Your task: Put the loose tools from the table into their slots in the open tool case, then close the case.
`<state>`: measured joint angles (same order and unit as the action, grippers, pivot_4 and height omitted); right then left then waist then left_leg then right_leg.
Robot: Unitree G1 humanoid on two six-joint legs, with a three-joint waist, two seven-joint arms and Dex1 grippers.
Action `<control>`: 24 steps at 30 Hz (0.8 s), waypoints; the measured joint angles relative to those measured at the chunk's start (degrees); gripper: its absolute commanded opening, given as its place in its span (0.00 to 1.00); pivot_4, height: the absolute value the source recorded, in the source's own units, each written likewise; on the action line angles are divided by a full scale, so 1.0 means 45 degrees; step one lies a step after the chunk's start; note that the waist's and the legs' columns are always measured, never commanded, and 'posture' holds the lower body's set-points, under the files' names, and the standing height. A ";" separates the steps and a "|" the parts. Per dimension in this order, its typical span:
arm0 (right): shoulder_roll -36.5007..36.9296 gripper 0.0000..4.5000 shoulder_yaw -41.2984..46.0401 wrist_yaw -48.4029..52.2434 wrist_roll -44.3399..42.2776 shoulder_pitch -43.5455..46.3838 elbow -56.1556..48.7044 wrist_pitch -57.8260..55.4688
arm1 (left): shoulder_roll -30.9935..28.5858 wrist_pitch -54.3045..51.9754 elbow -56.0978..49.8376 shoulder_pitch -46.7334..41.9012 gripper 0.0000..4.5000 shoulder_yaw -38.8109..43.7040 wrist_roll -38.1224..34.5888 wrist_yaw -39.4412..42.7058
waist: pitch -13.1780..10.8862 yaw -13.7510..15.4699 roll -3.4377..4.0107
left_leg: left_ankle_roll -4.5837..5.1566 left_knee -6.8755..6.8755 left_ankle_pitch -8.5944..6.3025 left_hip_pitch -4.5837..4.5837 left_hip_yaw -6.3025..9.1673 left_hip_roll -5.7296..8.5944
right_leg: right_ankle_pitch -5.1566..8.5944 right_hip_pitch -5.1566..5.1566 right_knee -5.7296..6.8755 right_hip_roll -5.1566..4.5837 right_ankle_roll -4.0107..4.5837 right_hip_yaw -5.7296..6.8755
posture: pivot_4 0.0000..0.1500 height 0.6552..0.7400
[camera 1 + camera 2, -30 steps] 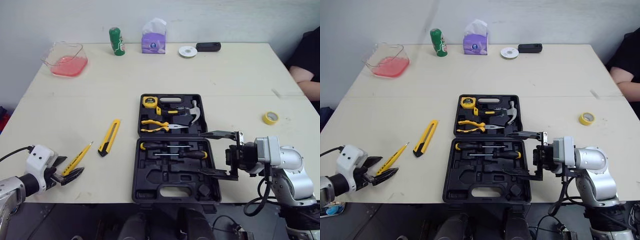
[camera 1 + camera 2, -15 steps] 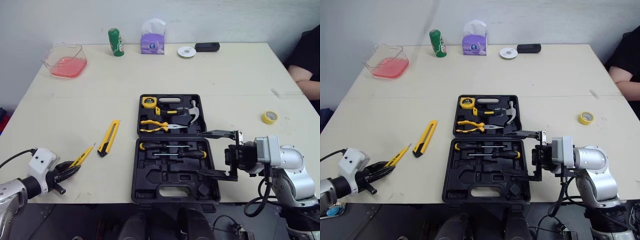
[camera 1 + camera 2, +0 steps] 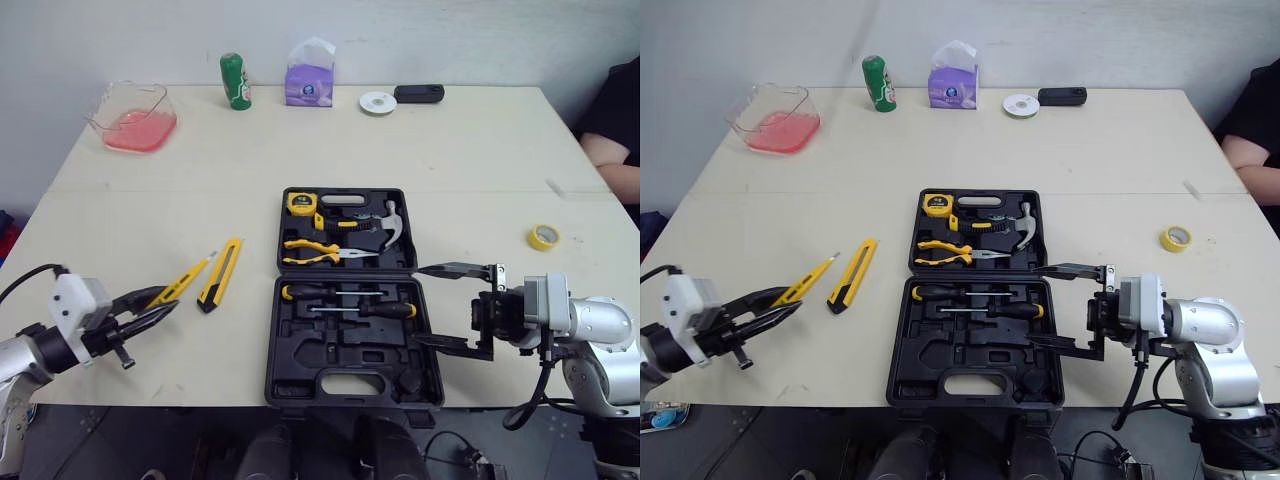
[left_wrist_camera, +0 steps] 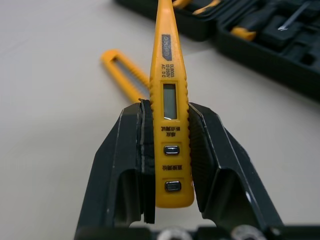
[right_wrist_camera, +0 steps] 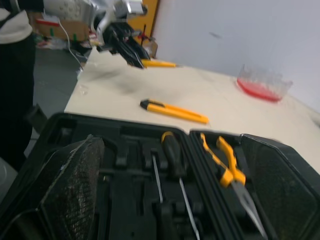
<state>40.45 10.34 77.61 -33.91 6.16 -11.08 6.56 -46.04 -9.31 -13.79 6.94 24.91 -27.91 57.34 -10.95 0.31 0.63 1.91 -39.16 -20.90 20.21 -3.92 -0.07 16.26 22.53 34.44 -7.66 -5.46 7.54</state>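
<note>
The left gripper [image 3: 160, 300] has lifted the thin yellow plastic tester pen [image 4: 169, 95] off the pale table [image 3: 450, 150]. A second ago it was just reaching for it. Now the pen can go to the open black plastic tool case [image 3: 275, 350]. The jaws are narrow and squeeze the pen's sides. The pen hangs beside the yellow box knife [image 3: 219, 273]. The right gripper [image 3: 420, 305] waits by the case, jaws wide, holding nothing.

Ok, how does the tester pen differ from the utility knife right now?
The tester pen is clamped in the left end effector; the utility knife lies free on the table. The pen is slim with a display and two buttons; the knife is broader, black-tipped. Both are yellow, outside the case.
</note>
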 measured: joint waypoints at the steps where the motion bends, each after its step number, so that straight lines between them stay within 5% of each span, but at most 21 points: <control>1: 0.0029 1.00 0.0078 -0.0021 0.0016 -0.0061 0.0007 0.0028 | -0.0096 -0.0012 -0.0179 -0.0189 0.13 -0.0241 0.0004 0.0075 | 0.0000 -0.0003 0.0000 | 0.0000 0.0000 0.0000 -0.0004 0.0000 0.0000 | 0.0000 -0.0003 0.0002 0.0000 0.0000 0.0000 | 1.00 1.00; 13: 0.0570 1.00 0.1274 -0.0819 0.0283 -0.1656 -0.0157 -0.0033 | -0.0932 -0.3813 -0.1614 -0.7377 0.13 -0.6798 0.1026 0.0960 | -0.0004 0.0229 -0.0001 | 0.0012 -0.0012 0.0033 -0.0007 -0.0037 0.0025 | -0.0007 0.0002 0.0032 0.0097 -0.0014 -0.0009 | 1.00 1.00; 24: 0.0609 1.00 0.1293 -0.1320 0.0410 -0.1779 -0.0542 -0.0189 | -0.0504 -0.7883 -0.1912 -1.0370 0.13 -1.1040 0.2372 0.1610 | -0.0011 0.0265 -0.0012 | 0.0022 -0.0026 0.0040 0.0009 -0.0023 0.0031 | -0.0007 0.0001 0.0026 0.0103 -0.0020 -0.0024 | 1.00 1.00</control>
<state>43.19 16.16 71.67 -32.07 -1.84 -13.52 5.70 -48.31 -44.78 -22.40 -39.72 -24.76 -17.24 64.58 -11.00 1.50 0.57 2.01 -39.27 -20.72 20.25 -4.02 0.07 16.23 22.54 34.56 -7.19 -5.55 7.43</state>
